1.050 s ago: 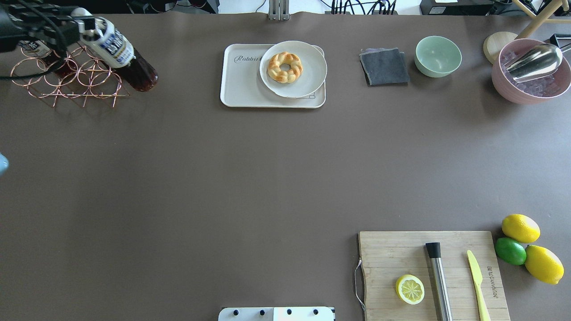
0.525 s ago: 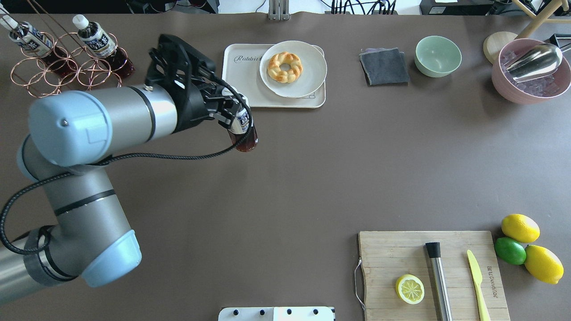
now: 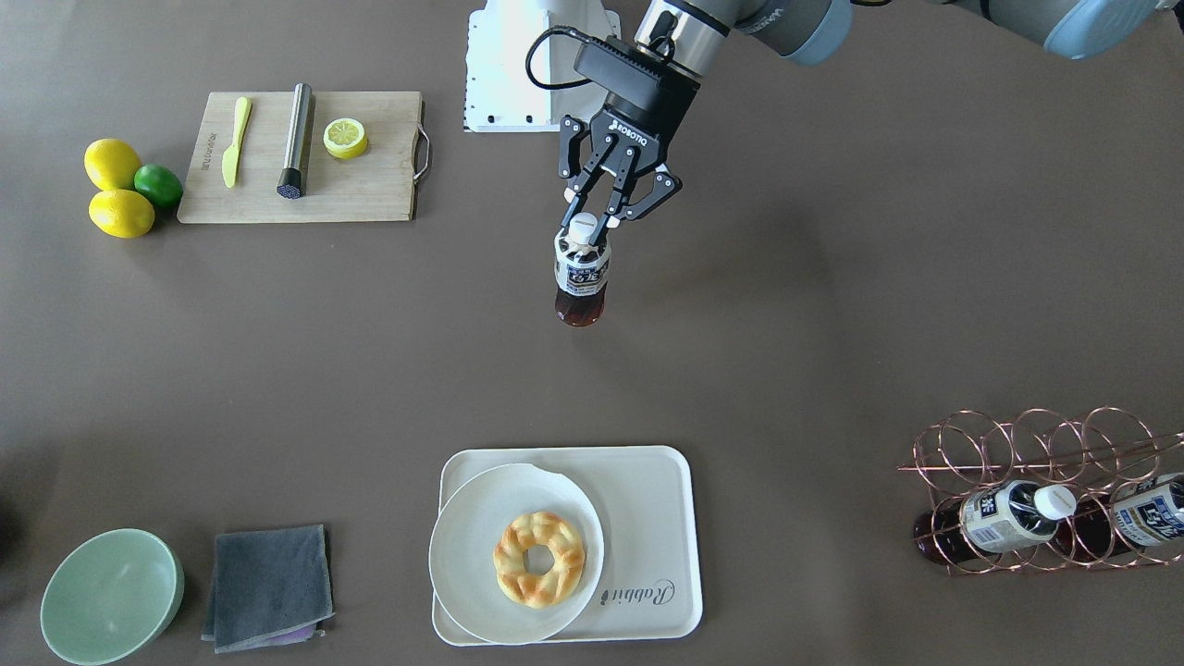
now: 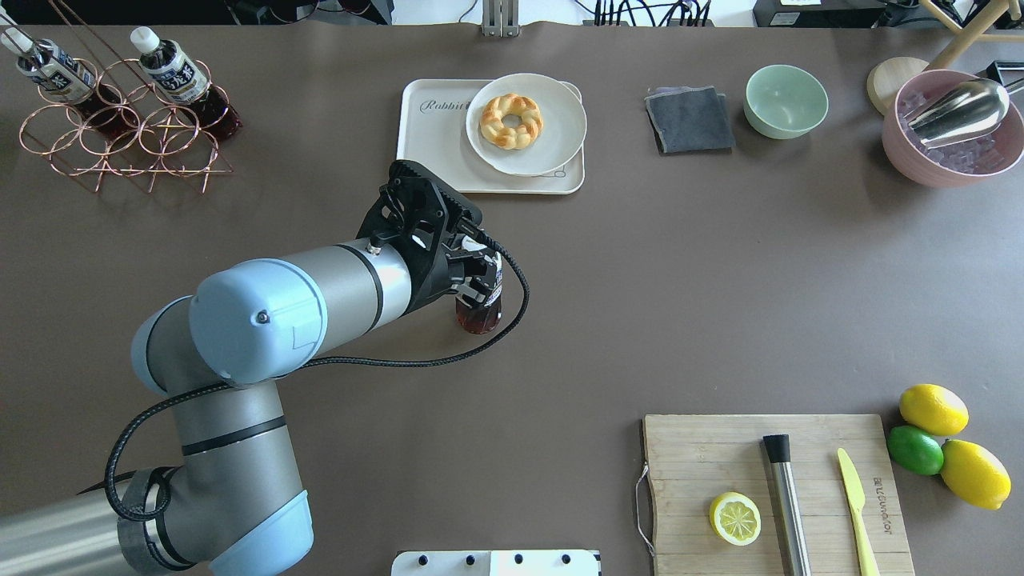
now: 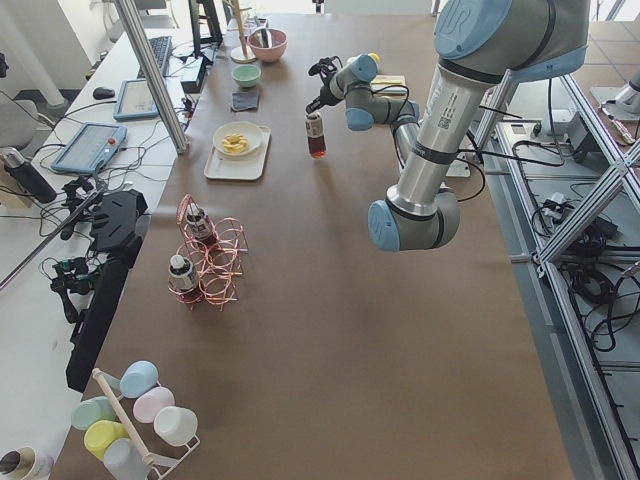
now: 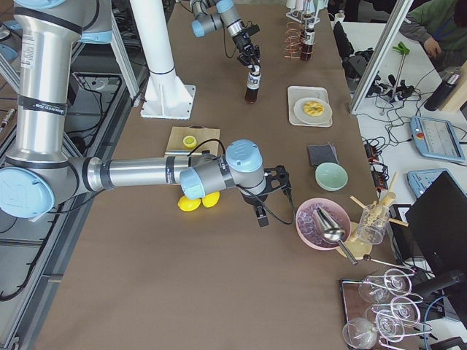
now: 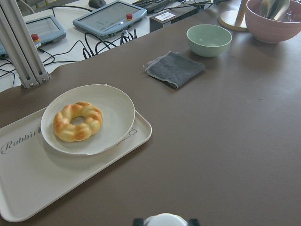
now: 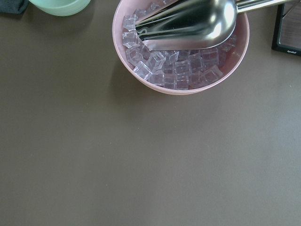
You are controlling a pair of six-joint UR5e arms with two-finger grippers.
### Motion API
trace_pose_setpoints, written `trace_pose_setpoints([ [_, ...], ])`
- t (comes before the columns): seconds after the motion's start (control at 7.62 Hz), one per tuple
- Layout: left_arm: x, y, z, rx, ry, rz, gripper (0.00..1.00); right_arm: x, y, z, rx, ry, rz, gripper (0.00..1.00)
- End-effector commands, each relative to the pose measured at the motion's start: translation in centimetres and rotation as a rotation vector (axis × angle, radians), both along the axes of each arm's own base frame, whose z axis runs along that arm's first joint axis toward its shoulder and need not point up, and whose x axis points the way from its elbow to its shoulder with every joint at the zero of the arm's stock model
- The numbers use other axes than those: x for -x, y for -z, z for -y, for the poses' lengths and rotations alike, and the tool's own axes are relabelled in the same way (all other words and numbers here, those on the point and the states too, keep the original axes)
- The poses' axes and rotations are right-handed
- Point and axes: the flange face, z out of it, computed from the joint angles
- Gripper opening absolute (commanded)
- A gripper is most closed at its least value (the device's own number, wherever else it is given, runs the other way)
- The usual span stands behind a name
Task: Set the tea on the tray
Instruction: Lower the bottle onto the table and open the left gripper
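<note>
My left gripper is shut on the white cap and neck of the tea, a small bottle of dark liquid that hangs upright over the middle of the table. In the overhead view the gripper and the tea are well short of the tray. The cream tray carries a white plate with a braided doughnut; its "Rabbit" side is bare. The left wrist view shows the cap at the bottom edge and the tray beyond. My right gripper shows only in the exterior right view; I cannot tell its state.
A copper wire rack with two more bottles stands at the far left. A grey cloth, green bowl and pink bowl of ice with a scoop sit right of the tray. A cutting board, lemons and a lime are near right.
My left arm has carried the tea from the rack rightward past the tray's near corner, then back toward the robot's side to the table's middle. The gripper stays shut on it.
</note>
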Motion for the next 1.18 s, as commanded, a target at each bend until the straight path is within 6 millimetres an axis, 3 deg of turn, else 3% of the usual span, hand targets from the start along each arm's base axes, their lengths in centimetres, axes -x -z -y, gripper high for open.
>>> trace_pose_setpoints([
  [0.0,-1.63,-0.65,-1.01,0.017,0.010,0.003,0.00,0.00,-0.01,-0.01,0.000,0.001,0.000,1.00],
  [0.92,-1.71,-0.54,-1.65,0.005,0.018,-0.023,0.00,0.01,0.05,0.12,-0.002,0.001,0.000,1.00],
  [1.05,-1.60,-0.57,-1.59,-0.001,0.018,-0.019,0.16,0.01,0.13,0.12,-0.003,0.001,0.000,1.00],
])
